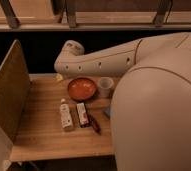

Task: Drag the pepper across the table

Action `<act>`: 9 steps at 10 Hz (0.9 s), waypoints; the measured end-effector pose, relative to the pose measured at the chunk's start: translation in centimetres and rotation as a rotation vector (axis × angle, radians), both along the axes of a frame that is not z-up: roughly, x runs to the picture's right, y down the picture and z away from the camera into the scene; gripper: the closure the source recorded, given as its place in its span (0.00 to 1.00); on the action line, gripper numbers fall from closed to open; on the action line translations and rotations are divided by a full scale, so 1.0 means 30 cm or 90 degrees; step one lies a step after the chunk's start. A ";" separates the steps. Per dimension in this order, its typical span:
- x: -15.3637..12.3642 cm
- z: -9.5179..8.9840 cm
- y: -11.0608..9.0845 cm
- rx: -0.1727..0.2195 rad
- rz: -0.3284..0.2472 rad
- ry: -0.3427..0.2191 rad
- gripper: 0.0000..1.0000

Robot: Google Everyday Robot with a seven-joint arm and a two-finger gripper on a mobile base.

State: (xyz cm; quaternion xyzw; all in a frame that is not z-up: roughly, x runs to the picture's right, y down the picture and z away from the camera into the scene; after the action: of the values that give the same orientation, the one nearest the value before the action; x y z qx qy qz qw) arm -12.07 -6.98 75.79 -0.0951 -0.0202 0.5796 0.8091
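The pepper (94, 123) is a small, slim, dark red object lying on the light wooden table (41, 137), just right of a flat red-and-white packet (82, 115). My large white arm (154, 100) fills the right side of the camera view and reaches left to a rounded joint (70, 50) behind the table. Only a small fingertip of the gripper shows in this view. Nothing touches the pepper.
An orange-red bowl (82, 88) and a white cup (105, 86) stand at the back of the table. A pale bottle-like item (65, 117) lies left of the packet. An upright wooden panel (9, 92) borders the left side. A bluish item (108, 112) peeks out by my arm.
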 end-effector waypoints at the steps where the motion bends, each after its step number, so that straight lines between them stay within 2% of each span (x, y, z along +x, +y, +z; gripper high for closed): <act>1: 0.000 0.000 0.000 0.000 0.000 0.000 0.20; 6: 0.012 0.007 0.010 -0.004 0.009 0.005 0.20; 7: 0.041 0.026 0.039 -0.016 0.026 0.017 0.20; 9: 0.134 0.097 0.192 -0.077 0.097 0.048 0.20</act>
State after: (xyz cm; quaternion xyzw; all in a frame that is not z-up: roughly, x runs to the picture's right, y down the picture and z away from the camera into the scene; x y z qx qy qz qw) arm -8.06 -1.23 78.68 -0.1204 0.0380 0.6430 0.7554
